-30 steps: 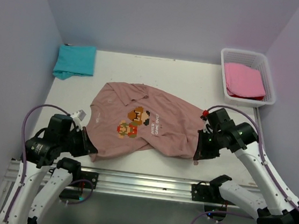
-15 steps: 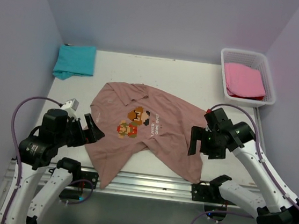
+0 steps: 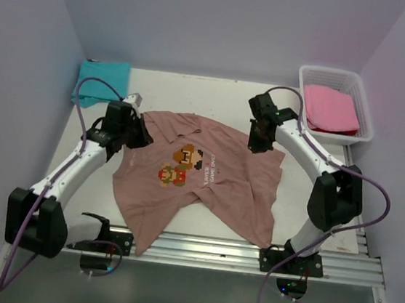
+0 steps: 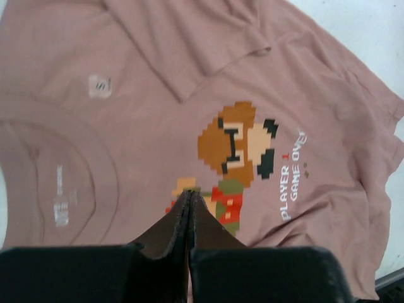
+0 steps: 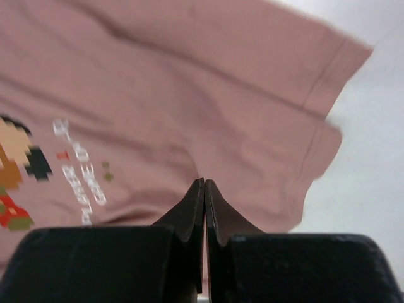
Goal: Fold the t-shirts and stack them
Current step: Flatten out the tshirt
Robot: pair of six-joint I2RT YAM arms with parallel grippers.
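The salmon-brown t-shirt (image 3: 216, 193) lies spread, print up, in the middle of the table, wrinkled, with one sleeve folded over near the collar (image 4: 189, 57). A lower corner of it hangs past the table's front edge. My left gripper (image 3: 146, 136) is shut over the collar side, its tips (image 4: 189, 194) above the pixel print with nothing between them. My right gripper (image 3: 256, 146) is shut over the shirt's far right part, near a sleeve hem (image 5: 204, 184), also with nothing in it. A folded teal t-shirt (image 3: 102, 81) lies at the back left. A pink t-shirt (image 3: 332, 109) lies in the basket.
A white slatted basket (image 3: 301, 97) stands at the back right corner and holds the pink shirt. Purple walls close in the table on three sides. A metal rail (image 3: 199, 248) runs along the front edge, partly under the hanging corner of the shirt.
Both grippers let go of the shirt's near edge, opened and shut again. Both arms swung from the front to the far side of the shirt, which spread flatter, one corner dropping over the front edge.
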